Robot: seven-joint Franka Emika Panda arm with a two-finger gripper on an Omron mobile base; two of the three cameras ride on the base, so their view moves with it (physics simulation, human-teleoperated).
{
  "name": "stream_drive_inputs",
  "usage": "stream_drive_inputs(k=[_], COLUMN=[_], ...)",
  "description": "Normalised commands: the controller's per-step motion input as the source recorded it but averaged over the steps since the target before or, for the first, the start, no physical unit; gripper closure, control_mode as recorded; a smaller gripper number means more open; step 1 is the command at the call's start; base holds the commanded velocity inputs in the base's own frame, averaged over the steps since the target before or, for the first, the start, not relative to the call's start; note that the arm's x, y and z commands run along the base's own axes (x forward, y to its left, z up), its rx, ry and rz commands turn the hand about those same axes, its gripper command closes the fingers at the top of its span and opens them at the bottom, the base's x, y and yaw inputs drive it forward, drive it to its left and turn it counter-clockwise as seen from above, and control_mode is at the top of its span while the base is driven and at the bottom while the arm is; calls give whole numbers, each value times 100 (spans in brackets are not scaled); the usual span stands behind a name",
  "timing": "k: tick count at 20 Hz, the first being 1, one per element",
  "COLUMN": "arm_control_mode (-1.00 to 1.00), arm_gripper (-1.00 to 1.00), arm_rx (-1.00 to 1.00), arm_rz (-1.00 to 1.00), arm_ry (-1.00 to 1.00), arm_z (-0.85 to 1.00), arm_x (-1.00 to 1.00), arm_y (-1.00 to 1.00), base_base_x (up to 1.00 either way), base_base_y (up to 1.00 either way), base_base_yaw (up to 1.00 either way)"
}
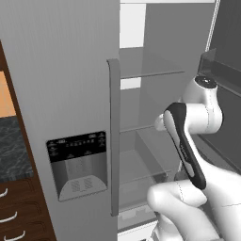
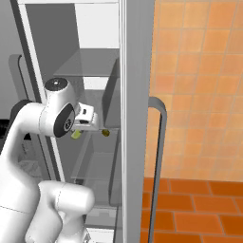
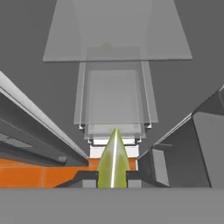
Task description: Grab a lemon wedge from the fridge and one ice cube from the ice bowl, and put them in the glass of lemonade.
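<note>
One fridge [image 1: 61, 94], standing open. Two long vertical door handles: one [image 1: 113, 136] on the closed door in the left base view, one [image 2: 159, 156] on the swung-out door in the right base view. One black dispenser panel [image 1: 78, 162]. Two glass shelves [image 1: 150, 73] inside, stacked one above the other, plus one clear drawer [image 1: 141, 164] below them. One lemon wedge [image 3: 113, 162], yellow-green, between two dark finger tips [image 3: 85, 177]. One gripper [image 2: 90, 124]. Perhaps one more small yellowish item [image 2: 106, 133] just beside the hand in the right base view, too small to name. Three curved pulls [image 1: 9, 219] on brown cabinet drawers at lower left.
</note>
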Motion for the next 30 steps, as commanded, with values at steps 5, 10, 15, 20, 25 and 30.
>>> stream_drive_inputs(k=[5,10,15,20,25,30], arm_control_mode=[100,100,100,100,100,100], arm_gripper=[100,100,100,100,100,100], arm_rx=[0,0,0,0,0,0], arm_rz=[0,0,0,0,0,0], arm_ry=[0,0,0,0,0,0], arm_z=[0,0,0,0,0,0], arm_x=[-6,0,0,0,0,0], arm_y=[0,0,0,0,0,0], base_base_x=[-47,-49,-9,0,13,65], base_base_y=[13,95,100,100,100,91], base_base_yaw=[0,0,-5,-16,-10,-1])
